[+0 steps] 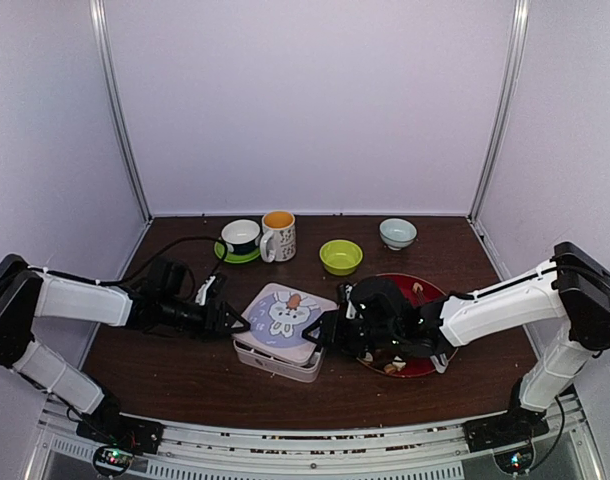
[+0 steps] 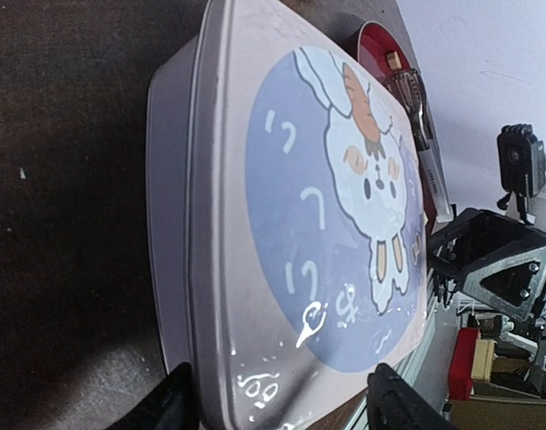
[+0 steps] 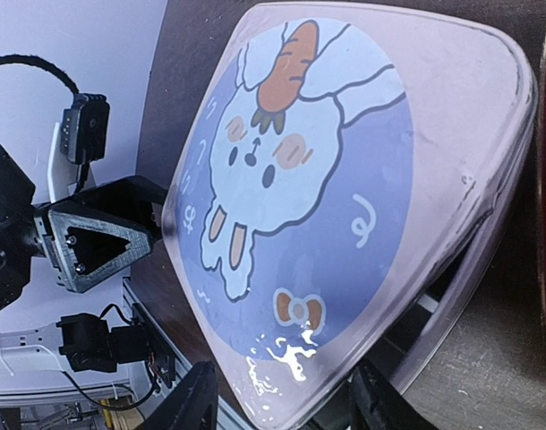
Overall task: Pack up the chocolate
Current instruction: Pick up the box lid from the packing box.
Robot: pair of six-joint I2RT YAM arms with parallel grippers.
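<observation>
**Q:** Nearest first?
**A:** Fingertips (image 3: 194, 403) of my R pincer (image 1: 321, 334), at the bottom of the R wrist cam, one on each side of the lid (image 1: 285, 312) corner. Jaws partway apart. Pressing or only straddling: can't tell.

**Q:** L side?
**A:** L pincer (image 1: 233, 322) is at the tin's opposite end. Jaws wide, astride the end of the tin base (image 1: 273, 362) and lid. Fingers look v. close to the metal, but I can't confirm a grip.

**Q:** Lid seated?
**A:** No. Rabbit-print lid lies askew on the base, and the R wrist cam shows a gap under its edge. Can't see inside the tin.

**Q:** Chocolate?
**A:** Chocolate (image 1: 393, 366) is on the red plate (image 1: 432, 292) just R of the tin, partly under my R forearm. A few brown and cream bits show; the arm hides the rest.

**Q:** Anything else?
**A:** Metal tongs (image 2: 422, 134) lie on the red plate, one end sticking out over its front-right rim. Behind the tin, L to R: white cup (image 1: 241, 236) on green saucer (image 1: 239, 257), mug (image 1: 279, 236), green bowl (image 1: 341, 257), pale-blue bowl (image 1: 397, 233). All of these stand apart from the tin.
</observation>
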